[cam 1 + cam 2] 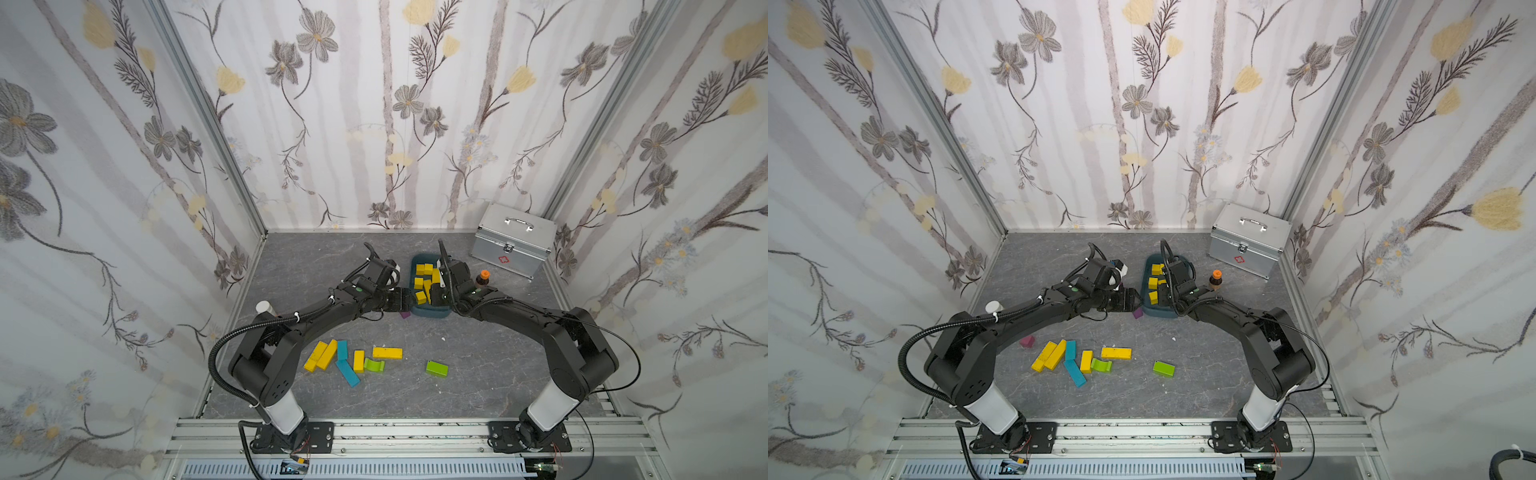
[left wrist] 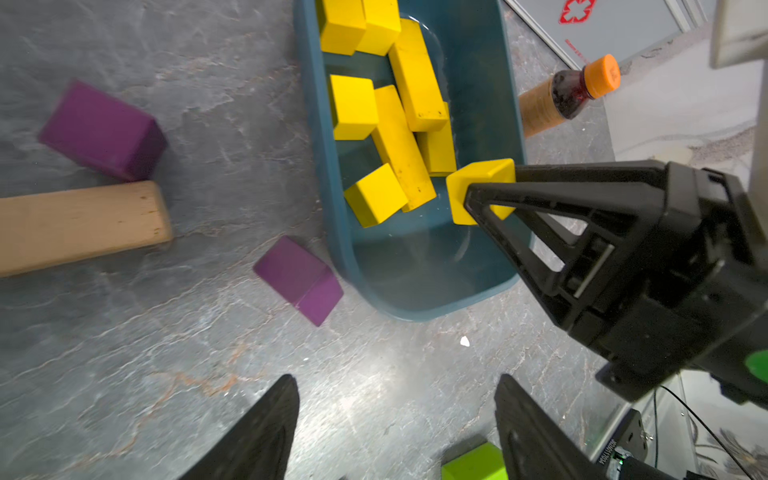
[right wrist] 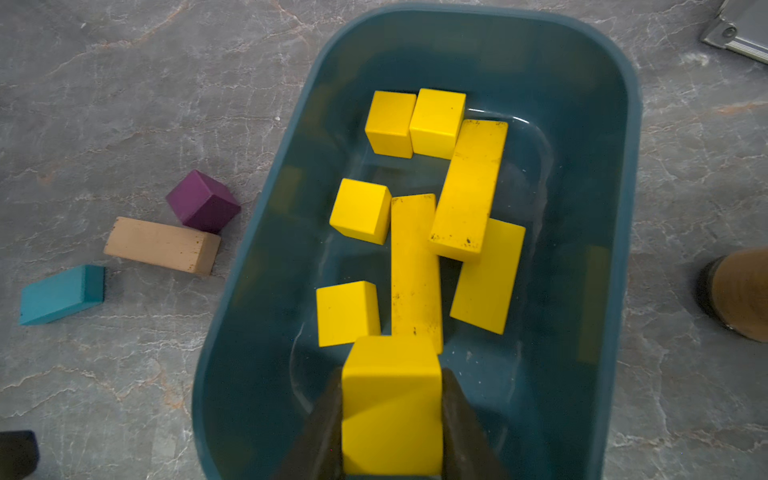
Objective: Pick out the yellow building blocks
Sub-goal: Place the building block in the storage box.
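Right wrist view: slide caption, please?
Right claw holds a yellow cube over the teal bin with seven yellow blocks.

We see four yellow building blocks (image 1: pixel 1056 354) lying loose on the gray table (image 1: pixel 1204 374). More sit in the teal bin (image 1: pixel 1158 312).

We find the dark teal plastic bin (image 3: pixel 631 166) crowded through its middle and far end by yellow wooden blocks (image 3: pixel 415 266). Bare floor shows only along one long wall and at the near end, where the right gripper (image 3: pixel 390 399) hangs clamped on a yellow wooden cube (image 3: pixel 390 415). Outside, a purple wooden cube (image 2: pixel 299 278) lies just beside one wall, and a brown bottle with an orange cap (image 1: pixel 483 279) stands near the opposite one. A silver metal case (image 1: pixel 513 239) stands at the back right. Open grey marbled tabletop (image 1: pixel 478 353) separates the bin from the loose coloured blocks (image 1: pixel 347 374) in front.
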